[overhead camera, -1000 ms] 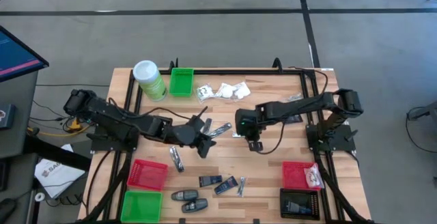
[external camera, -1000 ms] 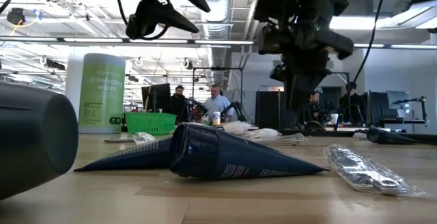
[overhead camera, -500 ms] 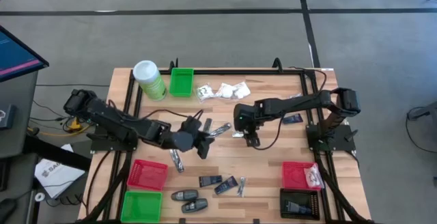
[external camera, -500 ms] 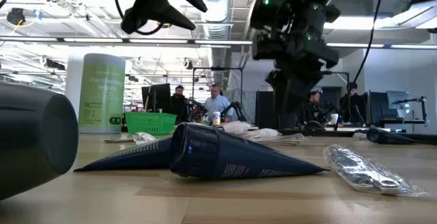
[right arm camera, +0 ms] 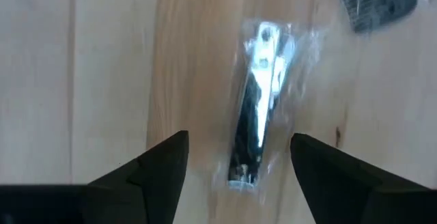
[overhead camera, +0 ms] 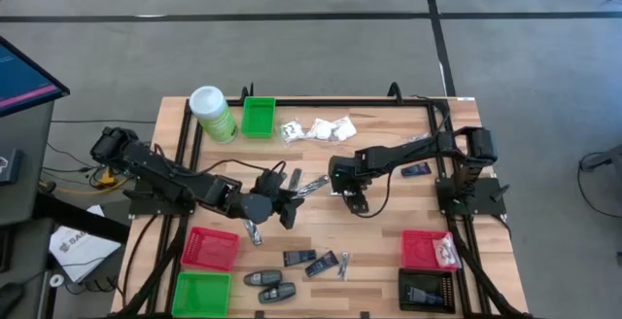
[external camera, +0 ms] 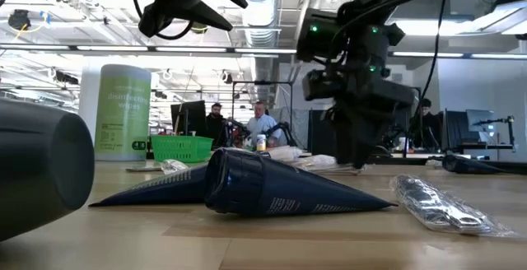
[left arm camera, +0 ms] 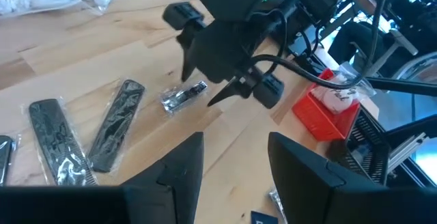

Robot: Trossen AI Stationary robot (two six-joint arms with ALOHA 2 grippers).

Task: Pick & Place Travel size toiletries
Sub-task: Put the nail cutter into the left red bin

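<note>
Silvery metal inside a clear wrapper is shining on the wooden table (overhead camera: 389, 231). This small silvery packet (right arm camera: 258, 130) is lying flat on the wood, right under the right gripper (overhead camera: 354, 202). The right gripper is pointing down at the packet with its two fingers (right arm camera: 156, 165) spread apart, one on each side of it. The fingers are not touching the packet, and nothing is in them.

The left gripper (overhead camera: 289, 194) is hanging above the table just beside the silvery packet. Its fingers (left arm camera: 181, 167) are standing partly apart, and they are holding nothing.

Two long dark packets (left arm camera: 116, 122) are lying side by side near the silvery packet. White crinkly sachets (overhead camera: 319, 129) are sitting in a little heap farther back from the silvery packet, next to a small green bin (overhead camera: 259, 117). A tall green canister (overhead camera: 213, 113) with a white lid is standing beside that bin. Dark blue packets (overhead camera: 299, 258) and black oval pieces (overhead camera: 269, 284) are lying toward the front of the table, well apart from the silvery packet. A red bin (overhead camera: 425, 249) on the right arm's side is holding one wrapped item.
</note>
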